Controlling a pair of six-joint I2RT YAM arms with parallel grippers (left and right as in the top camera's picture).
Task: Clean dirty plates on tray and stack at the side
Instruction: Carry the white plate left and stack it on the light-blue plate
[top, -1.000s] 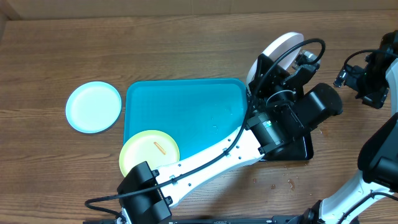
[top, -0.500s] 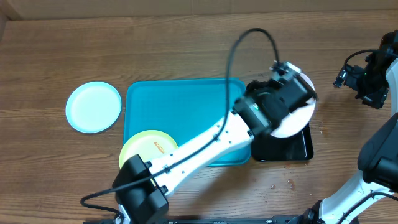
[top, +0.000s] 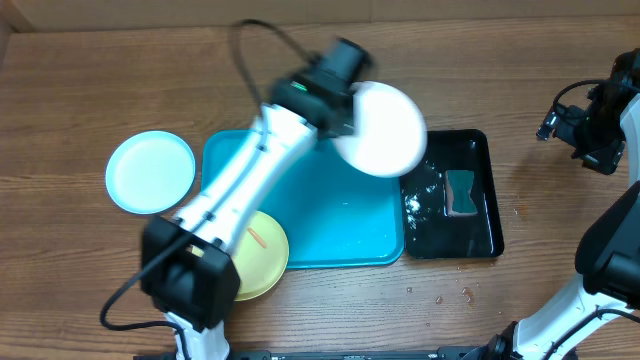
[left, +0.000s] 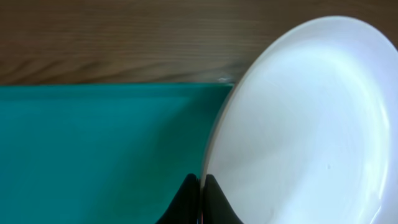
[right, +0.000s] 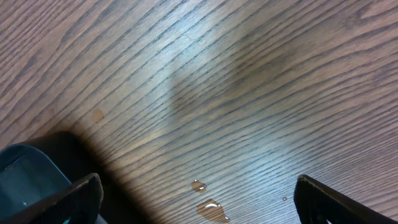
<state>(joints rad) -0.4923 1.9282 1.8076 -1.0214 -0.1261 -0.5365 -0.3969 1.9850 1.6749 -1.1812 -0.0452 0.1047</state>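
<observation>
Inspecting the left wrist view, we find the left hand (left: 201, 196) clenched on the rim of the white plate (top: 380, 128), one finger on each face. The plate hangs above the far right corner of the tray (top: 300, 170). It is blurred in the overhead view, so we cannot grade its tilt.

The mint plate (top: 150, 172) lies on the table left of the tray. The yellow-green plate (top: 262, 255), with an orange smear (top: 258, 238), sits at the tray's near left corner, partly under the arm. The right hand (right: 199, 202) is released, fingers spread over bare table with drops (right: 208, 208) on it.

- Handling, in our judgement: the plates look stiff, light and glossy.
- Wetness on the black tray (top: 470, 235) by the sponge (top: 461, 192) suggests a slippery surface.
- A thin edge pinch lets a plate pivot.
- We advise gripping at the rim, pads well over the lip.
</observation>
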